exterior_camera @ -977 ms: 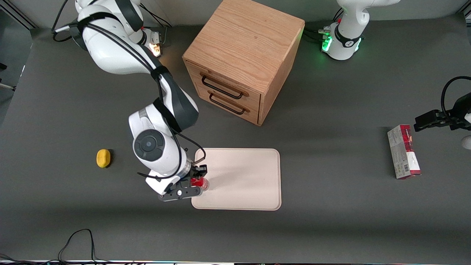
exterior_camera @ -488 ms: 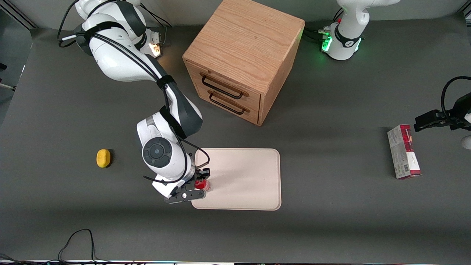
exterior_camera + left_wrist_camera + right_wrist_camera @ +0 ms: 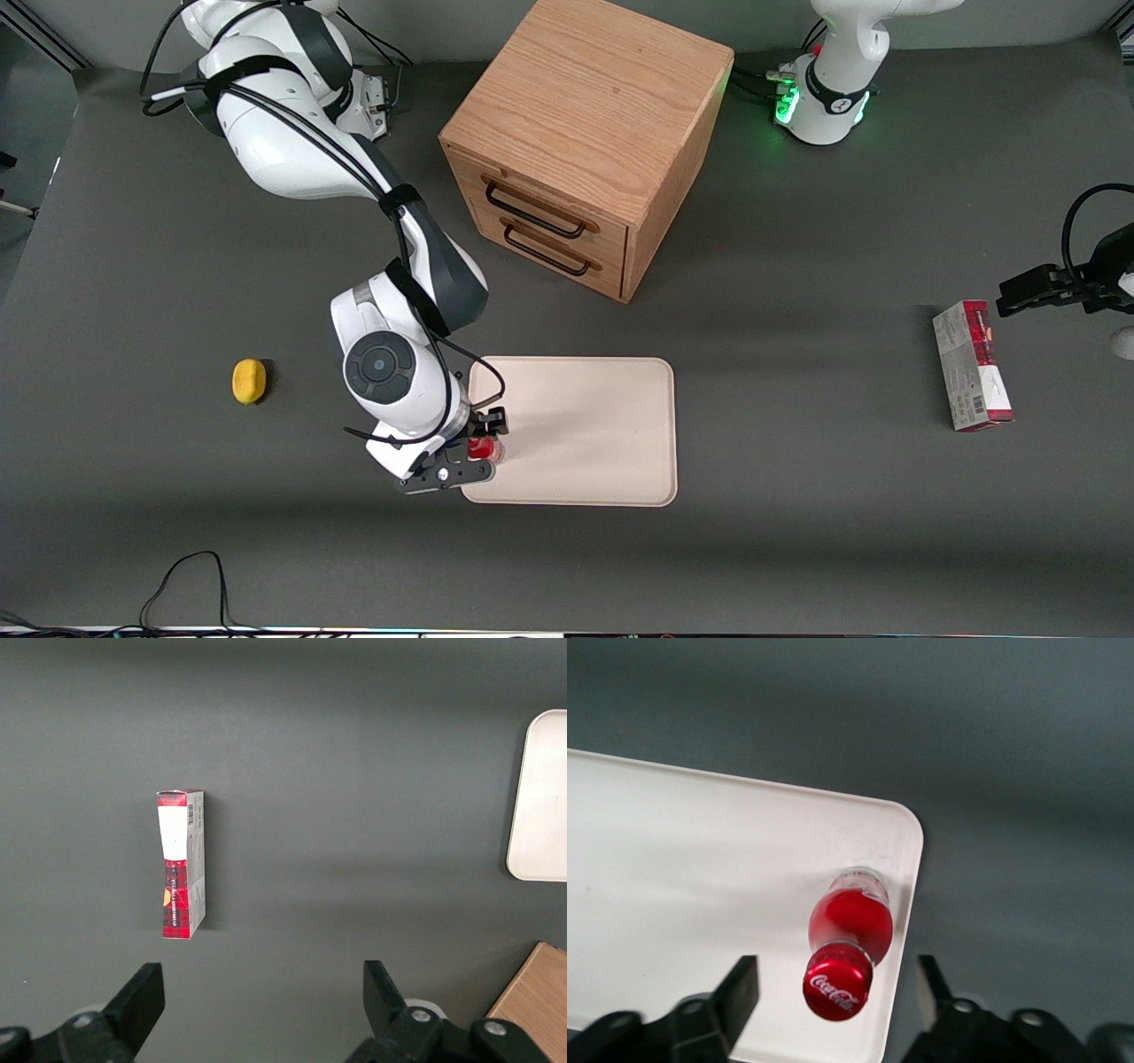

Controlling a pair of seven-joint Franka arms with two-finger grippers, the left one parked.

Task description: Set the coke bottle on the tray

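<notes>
Small red-capped coke bottle (image 3: 849, 939) stands upright near a corner of the cream-white rectangular tray (image 3: 673, 868) — right gripper (image 3: 837, 992) above, fingers spread clear to free it.

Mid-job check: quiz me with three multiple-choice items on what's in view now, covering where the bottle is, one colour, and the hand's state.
1. Where is the coke bottle?
A. On the tray, near a corner
B. On the cabinet
C. Beside the lemon

2. What colour is the bottle's cap?
A. White
B. Red
C. Black

3. What is the hand doing?
A. Shut on the bottle
B. Open, fingers either side of the bottle
C. Out of view

Answers: 1 A, its clear base stands by the tray's rim; 2 B, red with white lettering; 3 B, gaps show between both fingers and the cap.
</notes>
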